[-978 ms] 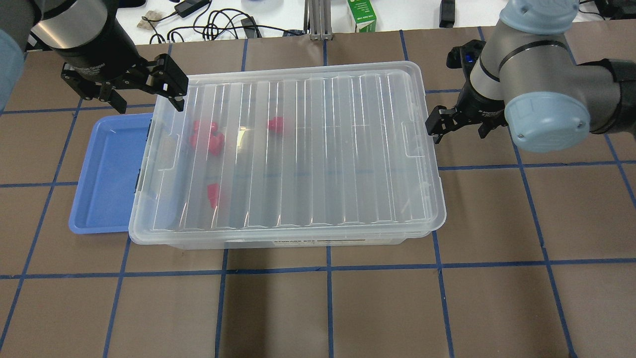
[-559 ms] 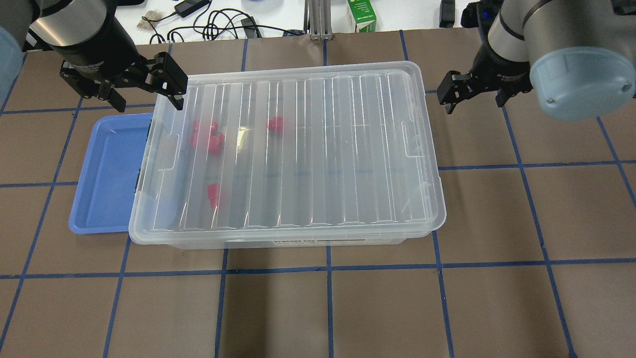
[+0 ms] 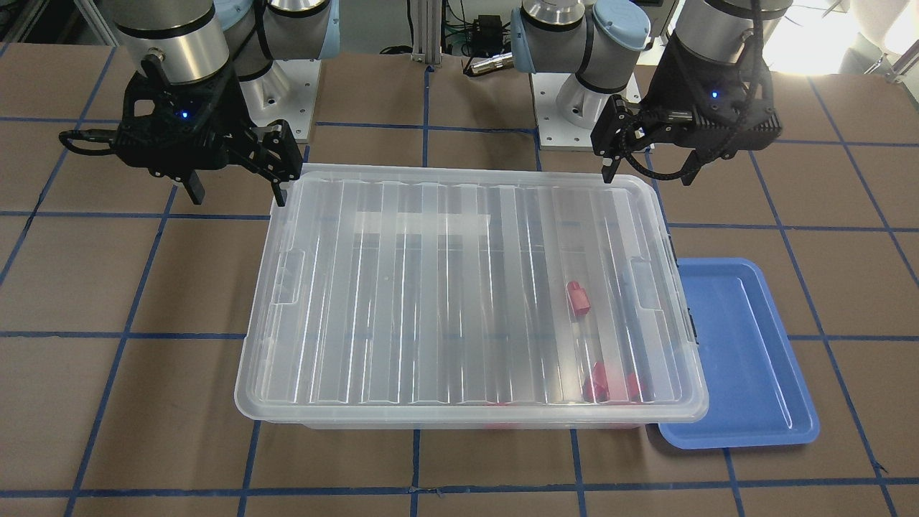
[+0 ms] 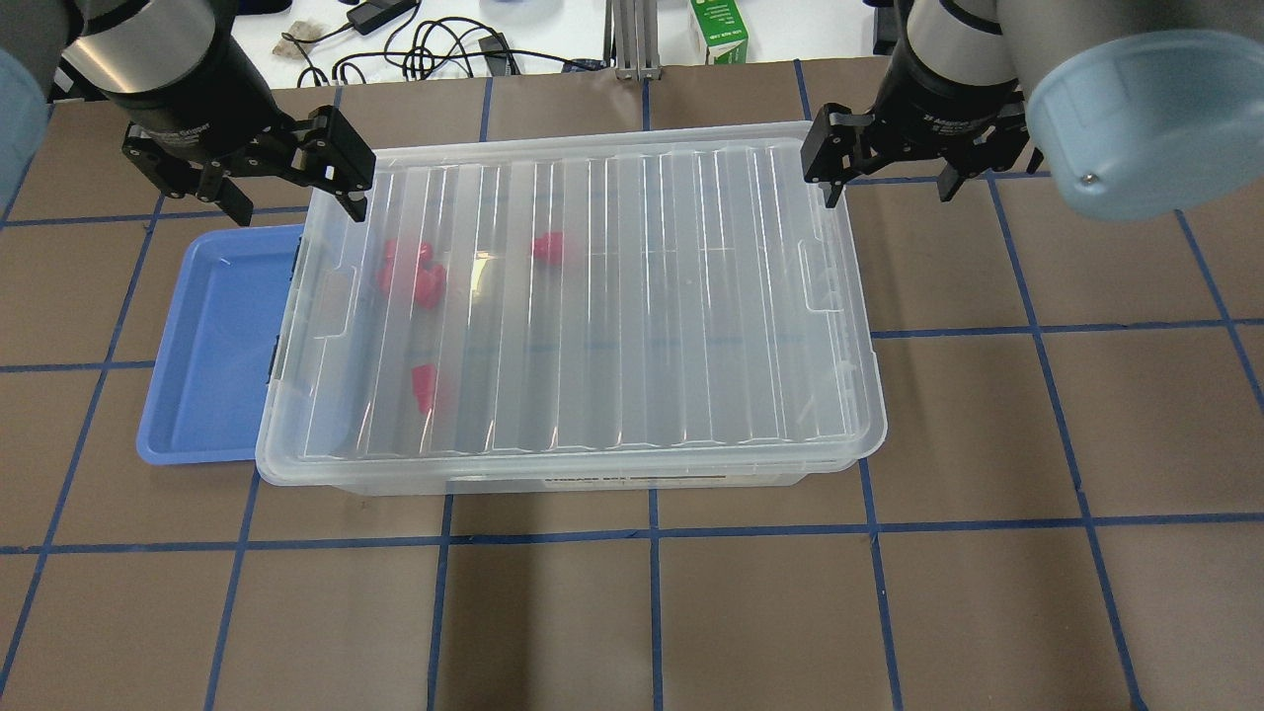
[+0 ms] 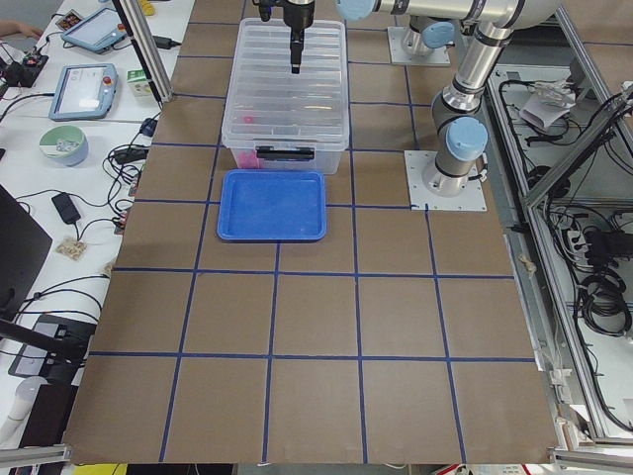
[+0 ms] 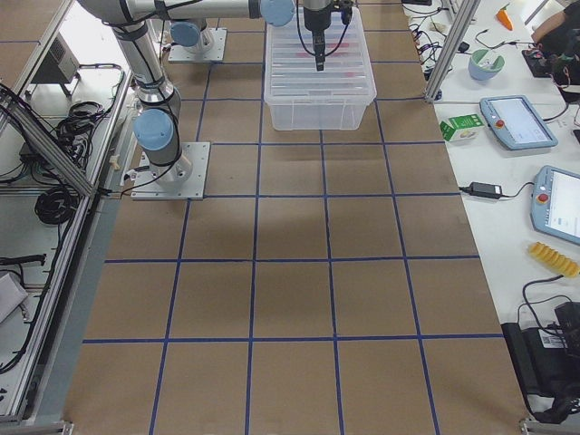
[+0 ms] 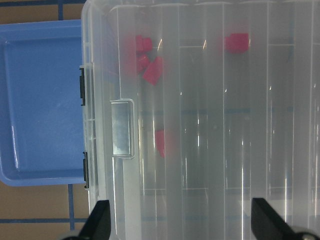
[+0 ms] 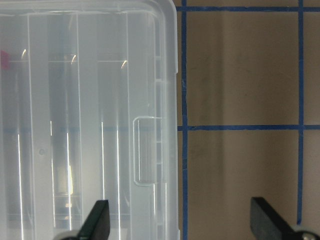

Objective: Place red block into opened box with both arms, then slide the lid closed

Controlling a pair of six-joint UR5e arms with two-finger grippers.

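Label (image 4: 622,481) on box (image 4: 395,487) wall; print illegible

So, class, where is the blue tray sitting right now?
In the overhead view the blue tray lies on the view's left, on the robot's left side, tight against the short end of the clear box. The open left gripper hangs over its far edge.

Tray: a shallow blue tray (image 4: 212,346) lies flat on the table, on the robot's left side.
Table: brown top (image 4: 750,612) ruled into squares by blue tape.
Carton: a green and white carton (image 4: 718,30) sits past the far edge.
Cables: black cables (image 4: 434,49) tangle near the carton, with a black power adapter (image 4: 380,12).
Screens: two grey-framed handheld screens (image 6: 517,120) lie on the white side surface.
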